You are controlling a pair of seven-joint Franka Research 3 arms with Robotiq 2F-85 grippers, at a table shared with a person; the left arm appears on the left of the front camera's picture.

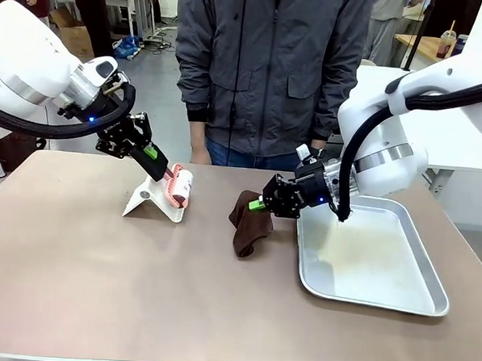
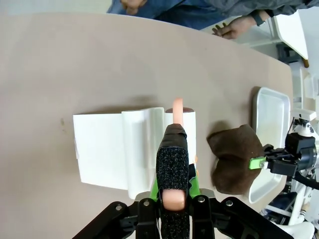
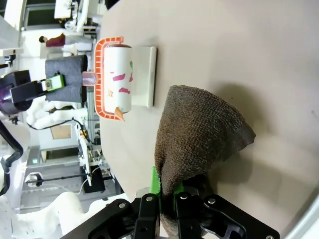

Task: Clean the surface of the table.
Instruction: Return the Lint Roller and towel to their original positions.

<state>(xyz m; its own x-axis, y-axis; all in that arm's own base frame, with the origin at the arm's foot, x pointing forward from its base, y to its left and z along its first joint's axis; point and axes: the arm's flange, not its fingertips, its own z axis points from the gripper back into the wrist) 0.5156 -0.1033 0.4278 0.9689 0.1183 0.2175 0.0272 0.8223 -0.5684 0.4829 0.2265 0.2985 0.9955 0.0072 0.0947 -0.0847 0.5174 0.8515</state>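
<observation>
- Front view: the left gripper (image 1: 162,170) is clamped on the padded handle of a lint roller (image 1: 180,187), which rests against a white stand (image 1: 153,200) on the table (image 1: 98,286). The right gripper (image 1: 261,204) pinches a brown cloth (image 1: 248,224) beside a metal tray (image 1: 396,298). The tabletop lies directly under both; the cloth touches it.
- Left wrist view: the 2 fingers are closed around the black-wrapped handle, whose long axis points away toward the person's hand (image 2: 230,31).
- Right wrist view: the fingers (image 3: 155,185) are nearly shut on the cloth's gathered edge; the rest drapes down onto the table.
</observation>
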